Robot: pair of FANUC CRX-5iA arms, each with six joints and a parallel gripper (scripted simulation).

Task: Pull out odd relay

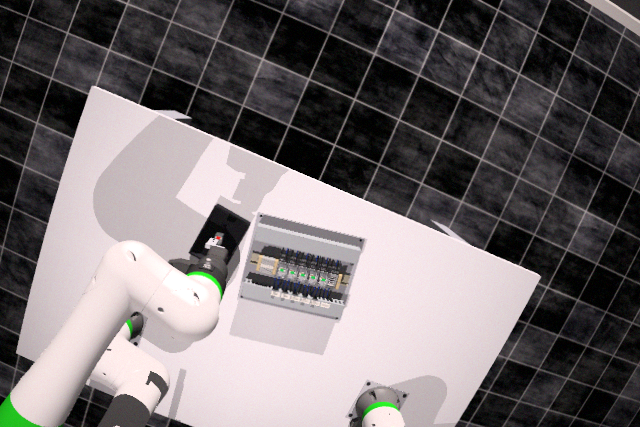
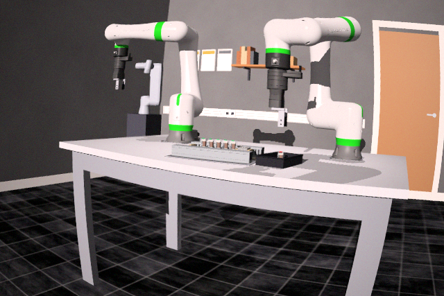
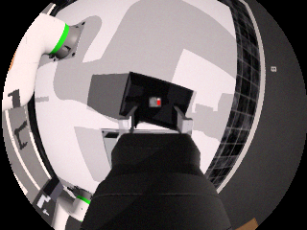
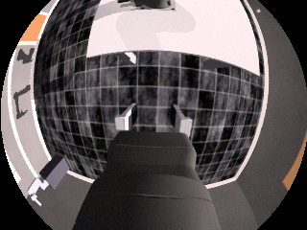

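Note:
The relay with the red button (image 1: 218,238) (image 2: 280,154) (image 3: 154,102) is inside the black parts tray (image 1: 227,215) (image 2: 267,161) (image 3: 144,86); whether it stands or lies is hard to tell. My left gripper (image 2: 282,122) (image 3: 155,113) is open and empty, well above the tray. The grey relay panel (image 1: 310,236) (image 2: 211,152) appears flat on the table. Its five green-button relays (image 1: 302,274) (image 2: 218,143) stand in a row and look upright and level. An empty socket (image 1: 332,281) shows at the row's end. My right gripper (image 2: 120,86) (image 4: 153,110) is open and empty, high beyond the table edge.
The tray stands close beside the panel's end on the white table (image 1: 439,298) (image 2: 143,148). The left arm reaches over the table to the tray. The right arm's base (image 1: 379,399) (image 2: 181,136) stands on the table on the panel's other side.

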